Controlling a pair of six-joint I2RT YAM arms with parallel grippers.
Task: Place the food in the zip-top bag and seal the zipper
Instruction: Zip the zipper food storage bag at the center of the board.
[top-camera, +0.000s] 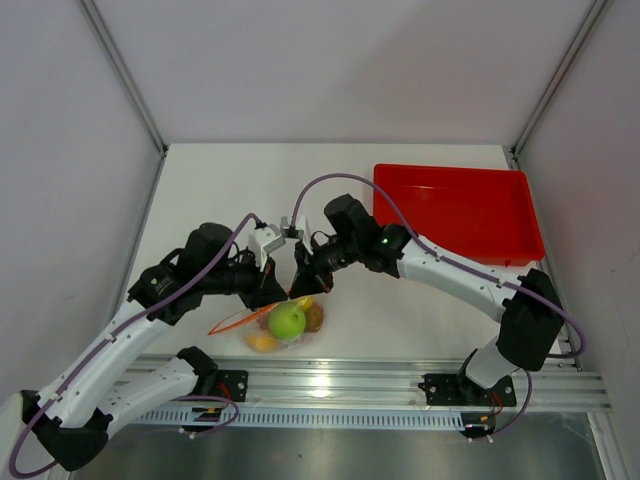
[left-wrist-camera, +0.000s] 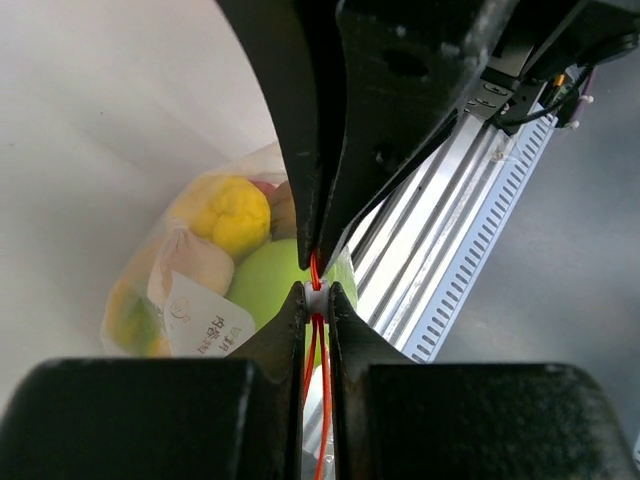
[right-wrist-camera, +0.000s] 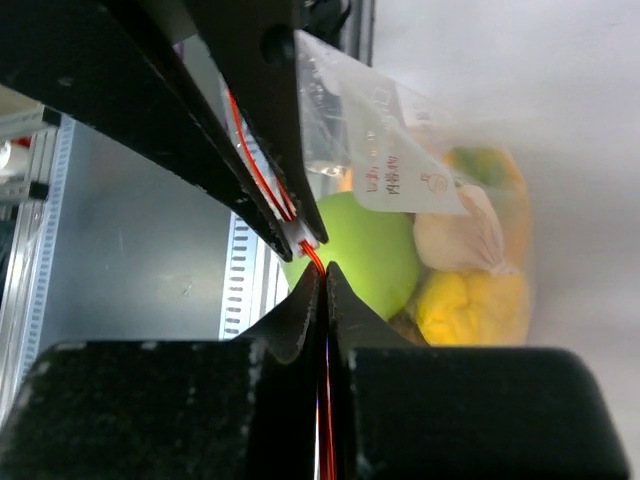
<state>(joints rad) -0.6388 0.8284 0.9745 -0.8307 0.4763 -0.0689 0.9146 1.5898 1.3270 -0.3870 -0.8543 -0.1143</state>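
Observation:
The zip-top bag (top-camera: 283, 330) hangs from my grippers above the front middle of the table with the food inside: a green apple (top-camera: 287, 320), a yellow fruit (left-wrist-camera: 235, 215) and orange pieces. My left gripper (top-camera: 281, 291) is shut on the white slider of the orange-red zipper (left-wrist-camera: 323, 400). My right gripper (top-camera: 299, 284) faces it tip to tip, shut on the zipper (right-wrist-camera: 312, 258) just beside the slider. In the right wrist view the apple (right-wrist-camera: 365, 250) shows behind the closed right gripper (right-wrist-camera: 325, 268). In the left wrist view the left gripper (left-wrist-camera: 316, 295) pinches the slider. A loose stretch of zipper (top-camera: 232, 322) trails left.
A red tray (top-camera: 460, 210) stands at the back right. The aluminium rail (top-camera: 380, 375) with both arm bases runs along the near edge, in front of the hanging bag. White walls close in the table on three sides.

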